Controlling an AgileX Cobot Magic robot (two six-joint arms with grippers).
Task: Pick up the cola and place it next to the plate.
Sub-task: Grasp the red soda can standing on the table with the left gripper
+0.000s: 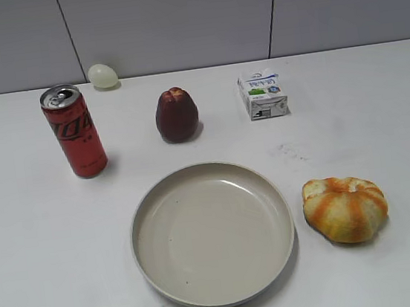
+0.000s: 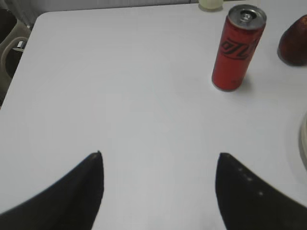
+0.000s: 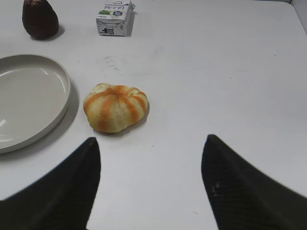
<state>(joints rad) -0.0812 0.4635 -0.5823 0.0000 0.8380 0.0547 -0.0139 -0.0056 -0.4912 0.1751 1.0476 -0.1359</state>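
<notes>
Surface: white matte table point(image 1: 42, 293), faintly scuffed, with a small grey smudge point(image 1: 291, 150) right of centre. Nearest item: the plate point(image 1: 152, 272), round, shallow, beige-cream with raised rim, nothing in it, sitting front and centre. Just right of it, apart from the rim: an orange-and-cream ribbed pumpkin-shaped object point(image 1: 346, 208). Middle row, left: the cola point(image 1: 73, 131), a slim red can with dark lettering and silver top, upright, well apart from the plate and free of any gripper. Middle row, centre: a dark red fruit point(image 1: 176, 115), upright. Middle row, right: a small white carton point(image 1: 263, 94) with green and blue print. Farthest item: a pale egg-shaped object point(image 1: 103, 75) at the table's back edge. Behind: a grey panelled wall point(image 1: 174, 22) with dark vertical seams. Left gripper point(image 2: 159, 155): fingers spread wide over bare table, grasping nothing, the can ahead and to its right. Right gripper point(image 3: 151, 141): fingers likewise spread and unladen, the pumpkin-shaped object just ahead. At the left table edge, part of a beige chair-like frame point(image 2: 9, 48), indistinct.
</notes>
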